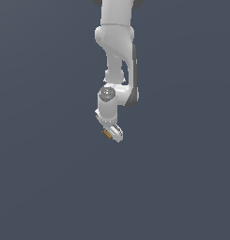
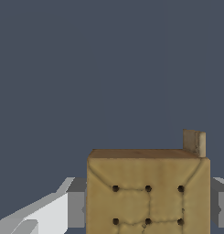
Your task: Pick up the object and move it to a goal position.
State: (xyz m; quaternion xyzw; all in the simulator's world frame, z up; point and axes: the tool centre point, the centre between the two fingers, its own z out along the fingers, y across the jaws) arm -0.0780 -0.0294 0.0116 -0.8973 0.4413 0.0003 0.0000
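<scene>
Plain slate-grey backdrop, white arm hanging down.
Gripper [image 1: 110, 134] jaws are closed on the tan block [image 2: 147, 192], which sits between them.

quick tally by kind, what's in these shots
arm: 1
pincer: 1, shut on the block
tan block: 1
total: 3
</scene>
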